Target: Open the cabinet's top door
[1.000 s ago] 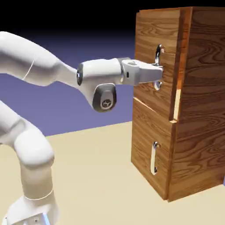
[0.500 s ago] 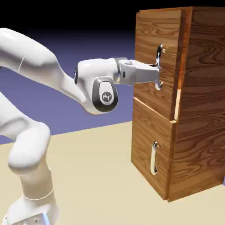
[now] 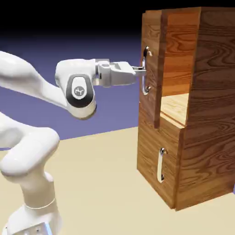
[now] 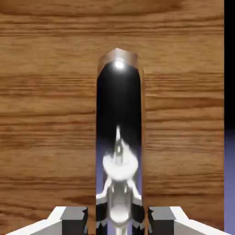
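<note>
The cabinet [image 3: 206, 114] stands at the exterior view's right. Its top door [image 3: 150, 98] is swung partly outward, and the lit inside [image 3: 176, 59] shows behind it. My gripper [image 3: 139, 70] is shut on the door's curved silver handle [image 3: 146, 73], reaching in level from the left. In the hand view the shiny handle [image 4: 119, 133] runs up the middle between my two grey fingertips [image 4: 73, 219], with the gripper [image 4: 118, 220] closed around it. The door's wood grain [image 4: 46, 114] fills the view behind.
The lower door [image 3: 153, 160] is closed, its small silver handle [image 3: 161, 164] upright. The inner shelf [image 3: 174, 108] shows through the gap. The tan table [image 3: 101, 183] spreads before the cabinet. Dark and blue backdrop [image 4: 229, 137] shows past the door's edge.
My hand has pulled leftward with the handle, and the top door has swung from a narrow crack to a wide gap that shows the inside shelf.
</note>
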